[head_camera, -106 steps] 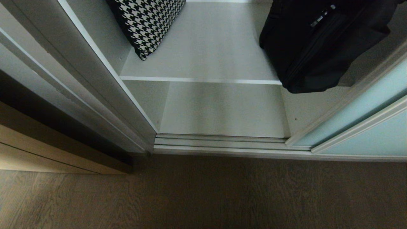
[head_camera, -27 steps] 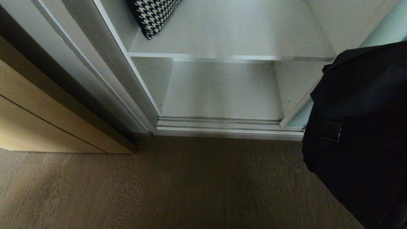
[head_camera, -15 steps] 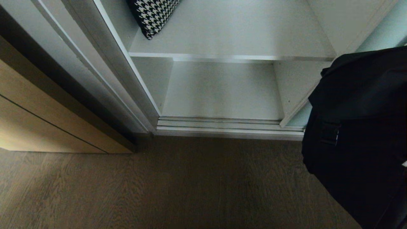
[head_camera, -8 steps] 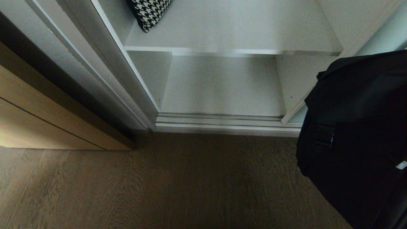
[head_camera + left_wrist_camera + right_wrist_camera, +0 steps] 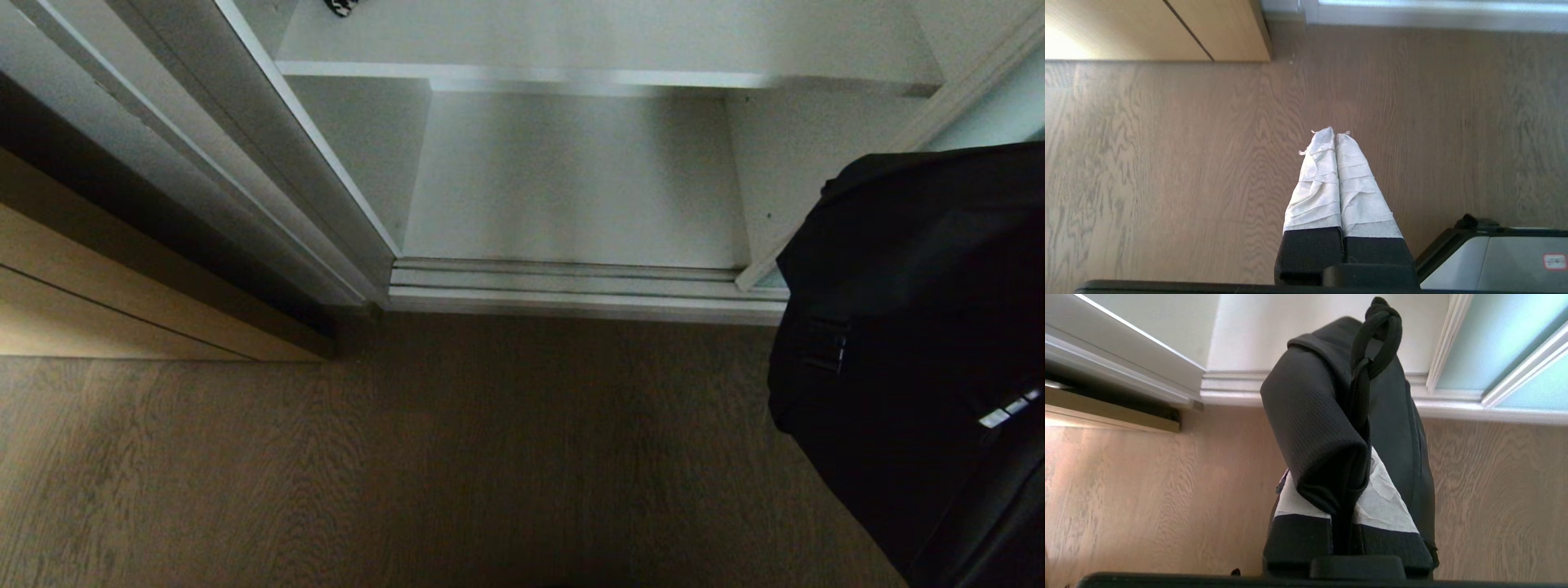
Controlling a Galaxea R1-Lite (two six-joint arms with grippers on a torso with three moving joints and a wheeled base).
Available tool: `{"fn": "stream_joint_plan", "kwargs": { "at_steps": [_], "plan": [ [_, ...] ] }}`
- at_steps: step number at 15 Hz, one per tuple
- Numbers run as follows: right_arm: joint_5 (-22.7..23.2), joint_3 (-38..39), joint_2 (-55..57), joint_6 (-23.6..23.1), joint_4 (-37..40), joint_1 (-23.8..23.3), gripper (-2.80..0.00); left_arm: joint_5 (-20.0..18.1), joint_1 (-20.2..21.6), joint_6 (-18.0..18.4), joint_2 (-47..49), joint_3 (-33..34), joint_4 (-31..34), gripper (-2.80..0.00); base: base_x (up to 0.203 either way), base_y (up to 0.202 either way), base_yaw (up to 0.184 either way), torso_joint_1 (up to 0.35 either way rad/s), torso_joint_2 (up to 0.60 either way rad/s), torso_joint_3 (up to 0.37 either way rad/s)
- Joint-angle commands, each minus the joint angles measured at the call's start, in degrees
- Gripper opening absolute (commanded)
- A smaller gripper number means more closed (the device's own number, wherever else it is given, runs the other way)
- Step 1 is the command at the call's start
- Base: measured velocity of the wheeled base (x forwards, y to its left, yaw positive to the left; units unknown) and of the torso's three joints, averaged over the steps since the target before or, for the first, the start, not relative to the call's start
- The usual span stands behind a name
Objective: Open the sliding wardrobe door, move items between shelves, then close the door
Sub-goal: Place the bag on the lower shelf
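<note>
Right gripper [image 5: 1345,506] clamped on black bag [image 5: 914,327], at 3 o'clock over floor [image 5: 408,457]. Left gripper [image 5: 1336,139] closed, empty. Bottom shelf [image 5: 571,188] at 12 o'clock.

A dark wood floor [image 5: 424,457] with a wavy grain fills the near part of the head view and meets a pale double floor track [image 5: 571,286] along the wardrobe opening. To the left of that track a grey-white upright frame [image 5: 269,155] slants up and away, with a dark gap behind it. Beside the gap stands a light wood cabinet front [image 5: 106,310], crossed by one thin dark seam, its base resting on the floor. Warm light falls across the cabinet's far left edge, while the floor stays dim.
</note>
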Motion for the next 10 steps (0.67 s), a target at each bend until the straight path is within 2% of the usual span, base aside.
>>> {"fn": "stream_joint_plan", "kwargs": {
  "at_steps": [1, 10],
  "plan": [
    [0.11, 0.04, 0.59, 0.06, 0.03, 0.02, -2.8, 0.0, 0.01, 0.11, 0.09, 0.0, 0.01, -2.8, 0.0, 0.0, 0.0, 0.007, 0.01, -0.199],
    [0.11, 0.83, 2.08, 0.07, -0.04, 0.02, -2.8, 0.0, 0.01, 0.03, 0.06, 0.0, 0.01, -2.8, 0.0, 0.0, 0.0, 0.007, 0.0, -0.199]
  ]
}}
